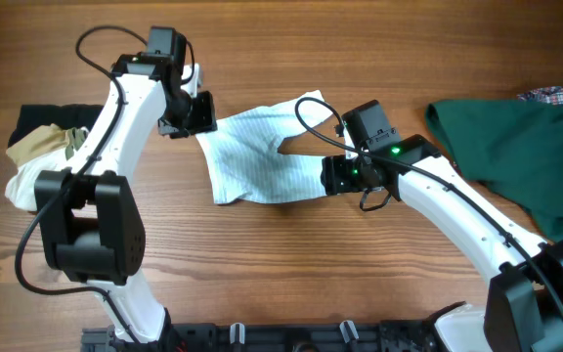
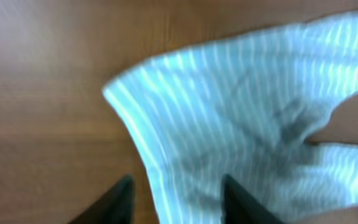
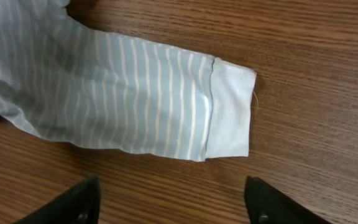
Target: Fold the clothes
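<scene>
The pale blue-and-white striped garment (image 1: 262, 152) lies spread on the wooden table at centre. My left gripper (image 1: 203, 115) is open over its upper left corner; in the left wrist view the fingers (image 2: 176, 202) straddle the garment's edge (image 2: 229, 112). My right gripper (image 1: 332, 178) is open at the garment's right end. In the right wrist view its fingers (image 3: 173, 202) are wide apart over bare wood, just short of the cuffed trouser-leg end (image 3: 229, 109). Neither gripper holds anything.
A dark green garment (image 1: 516, 147) lies at the right, with a plaid piece (image 1: 560, 95) at its top edge. A pile of black, tan and white clothes (image 1: 42, 152) sits at the left.
</scene>
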Motion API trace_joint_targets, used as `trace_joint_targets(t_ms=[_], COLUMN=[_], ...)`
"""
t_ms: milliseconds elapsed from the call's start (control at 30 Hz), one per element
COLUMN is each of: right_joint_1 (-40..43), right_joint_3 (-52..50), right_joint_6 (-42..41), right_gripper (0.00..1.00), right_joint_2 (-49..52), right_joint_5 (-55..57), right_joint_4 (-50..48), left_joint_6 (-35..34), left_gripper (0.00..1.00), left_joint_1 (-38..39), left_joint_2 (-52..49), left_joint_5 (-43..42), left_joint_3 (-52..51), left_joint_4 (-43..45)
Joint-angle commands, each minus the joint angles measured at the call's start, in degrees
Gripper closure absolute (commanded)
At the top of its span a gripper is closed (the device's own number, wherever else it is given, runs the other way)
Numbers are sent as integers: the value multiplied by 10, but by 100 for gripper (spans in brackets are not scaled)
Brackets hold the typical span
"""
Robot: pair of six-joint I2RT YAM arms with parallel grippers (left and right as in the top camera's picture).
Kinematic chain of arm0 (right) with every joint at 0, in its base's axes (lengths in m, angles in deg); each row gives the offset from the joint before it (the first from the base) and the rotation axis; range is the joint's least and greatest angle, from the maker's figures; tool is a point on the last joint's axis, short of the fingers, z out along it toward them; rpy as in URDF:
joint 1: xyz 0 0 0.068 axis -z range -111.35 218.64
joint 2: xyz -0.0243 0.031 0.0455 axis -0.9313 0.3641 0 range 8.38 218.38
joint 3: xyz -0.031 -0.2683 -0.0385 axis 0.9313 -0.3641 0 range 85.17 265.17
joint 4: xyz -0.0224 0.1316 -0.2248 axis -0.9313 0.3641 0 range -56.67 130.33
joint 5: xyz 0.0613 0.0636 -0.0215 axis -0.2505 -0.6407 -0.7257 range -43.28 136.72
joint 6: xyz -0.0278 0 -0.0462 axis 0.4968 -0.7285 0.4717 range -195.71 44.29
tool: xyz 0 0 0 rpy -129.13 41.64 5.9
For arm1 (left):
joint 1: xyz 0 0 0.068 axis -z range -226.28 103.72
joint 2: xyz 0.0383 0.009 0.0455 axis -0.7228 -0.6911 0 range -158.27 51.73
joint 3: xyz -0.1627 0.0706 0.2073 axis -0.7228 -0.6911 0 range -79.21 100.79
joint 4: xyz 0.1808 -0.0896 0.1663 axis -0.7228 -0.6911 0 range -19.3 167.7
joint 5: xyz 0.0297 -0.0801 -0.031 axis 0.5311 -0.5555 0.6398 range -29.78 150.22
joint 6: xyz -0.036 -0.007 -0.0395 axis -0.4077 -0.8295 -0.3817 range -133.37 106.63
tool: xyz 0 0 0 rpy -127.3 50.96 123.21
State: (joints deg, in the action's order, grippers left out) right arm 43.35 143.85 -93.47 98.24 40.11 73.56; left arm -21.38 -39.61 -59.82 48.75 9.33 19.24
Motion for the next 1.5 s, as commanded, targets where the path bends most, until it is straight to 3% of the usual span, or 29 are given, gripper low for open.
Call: trace_joint_targets(t_ms=[0, 233, 400, 467, 567, 633, 733, 833, 1067, 1200, 1367, 1467], right_joint_1=[2, 2, 2, 2, 2, 2, 2, 2, 2, 2, 2, 2], right_joint_3=[10, 10, 10, 10, 10, 10, 10, 9, 8, 8, 8, 8], right_joint_6=[5, -18, -18, -18, -18, -18, -18, -17, 12, 17, 28, 28], right_gripper=[23, 22, 22, 22, 22, 22, 19, 16, 13, 13, 13, 12], right_joint_2=[-8, -8, -8, -8, -8, -8, -8, -8, -8, -8, -8, -8], right_joint_5=[-10, -9, -9, -9, -9, -9, -9, -9, -7, -7, -7, -8], right_joint_4=[-3, -3, -1, -1, -1, -1, 1, 3, 12, 19, 32, 36], left_joint_6=[-3, -12, -24, -82, -169, -177, -178, -169, -147, -147, -147, -147], left_gripper=[68, 73, 77, 76, 72, 70, 66, 55, 57, 57, 50, 40], left_joint_1=[19, 75, 82, 77, 62, 49, 36, 34, 35, 35, 35, 35], left_joint_2=[-2, -2, -2, -2, -2, -2, -2, -2, 19, 73, 168, 214], left_joint_5=[-38, -15, -13, 35, 99, 100, 100, 96, 62, 47, 47, 47], left_joint_3=[-35, -169, -218, -228, -231, -231, -231, -231, -228, -228, -228, -229], left_joint_4=[-12, 71, 81, 77, 61, 61, 57, 57, 49, 41, 35, 24])
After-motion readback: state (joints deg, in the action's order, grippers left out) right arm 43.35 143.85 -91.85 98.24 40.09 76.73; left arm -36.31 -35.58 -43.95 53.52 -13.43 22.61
